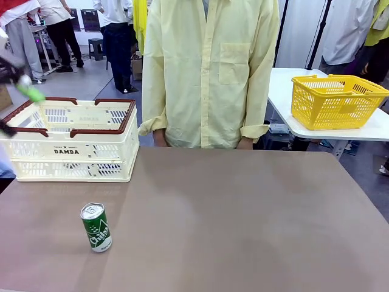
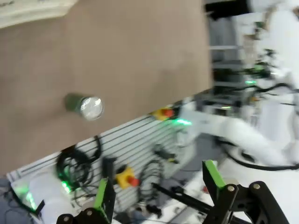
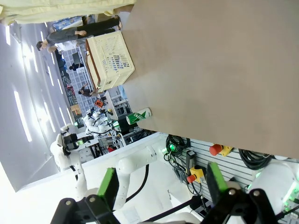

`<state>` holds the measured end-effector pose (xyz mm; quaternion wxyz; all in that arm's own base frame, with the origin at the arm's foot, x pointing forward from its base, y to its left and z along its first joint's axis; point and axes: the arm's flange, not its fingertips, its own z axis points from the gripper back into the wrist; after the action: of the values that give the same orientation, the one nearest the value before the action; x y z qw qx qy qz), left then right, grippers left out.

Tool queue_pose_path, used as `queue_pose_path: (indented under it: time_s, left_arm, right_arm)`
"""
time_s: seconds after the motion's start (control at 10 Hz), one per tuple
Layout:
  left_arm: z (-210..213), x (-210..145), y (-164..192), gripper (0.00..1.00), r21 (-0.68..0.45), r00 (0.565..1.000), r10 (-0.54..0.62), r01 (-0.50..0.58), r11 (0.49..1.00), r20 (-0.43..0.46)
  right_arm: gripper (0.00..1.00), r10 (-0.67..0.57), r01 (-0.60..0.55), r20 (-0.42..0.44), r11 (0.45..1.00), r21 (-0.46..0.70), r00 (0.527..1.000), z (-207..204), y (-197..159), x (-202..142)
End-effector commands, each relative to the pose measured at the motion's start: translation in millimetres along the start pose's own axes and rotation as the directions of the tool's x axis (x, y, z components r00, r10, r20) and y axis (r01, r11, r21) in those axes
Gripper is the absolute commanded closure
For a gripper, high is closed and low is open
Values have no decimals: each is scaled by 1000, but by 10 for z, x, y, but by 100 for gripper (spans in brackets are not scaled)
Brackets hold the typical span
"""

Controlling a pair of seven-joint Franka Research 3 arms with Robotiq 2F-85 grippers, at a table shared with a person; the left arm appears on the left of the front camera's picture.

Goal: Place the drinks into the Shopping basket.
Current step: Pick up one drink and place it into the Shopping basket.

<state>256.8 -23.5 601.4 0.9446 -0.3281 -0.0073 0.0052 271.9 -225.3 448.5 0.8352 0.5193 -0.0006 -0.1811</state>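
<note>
One green drink can (image 1: 96, 227) stands upright on the brown desk (image 1: 243, 219), near the robot's side and toward the left; its silver top and white lettering show in the front view. In the left wrist view the same can (image 2: 85, 105) appears blurred, top toward the camera, and in the right wrist view it (image 3: 138, 116) shows small at the desk's near edge.

One Shopping basket (image 1: 70, 141) sits at the far left of the desk, cream-white with slotted sides, a dark red-brown rim and "DAMDA" on its near wall. It lies well apart from the can, farther back. What lies inside it cannot be told. The right wrist view shows the basket (image 3: 108, 61) at the desk's far corner.

One yellow mesh basket (image 1: 336, 100) rests on a separate white table (image 1: 377, 129) at the far right.

One person in a pale yellow shirt (image 1: 209, 70) stands at the far side of the desk, arms hanging.

The left gripper (image 2: 156, 191) hangs high at the desk's left side, its two green-padded fingers spread wide with nothing between them. The right gripper (image 3: 160, 185) likewise has its fingers wide apart and empty, held off the desk's near edge.
</note>
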Motion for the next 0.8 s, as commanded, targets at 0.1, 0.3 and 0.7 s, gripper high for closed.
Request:
queue_pose_path:
  time_s: [0.1, 0.3, 0.7]
  left_arm:
    - [-561, -279, -306, 0, 276, 989, -138, 147, 950, -53]
    - [-897, -164, -452, 0, 420, 970, -205, 133, 898, 130]
    - [-755, -306, -508, 0, 368, 978, -207, 182, 912, 31]
  right_arm:
    - [0, -3, 3, -3, 1000, 0, 1000, 2, 13, -23]
    - [0, -3, 3, -3, 1000, 0, 1000, 2, 13, -23]
    - [0, -3, 3, -3, 1000, 0, 1000, 2, 13, -23]
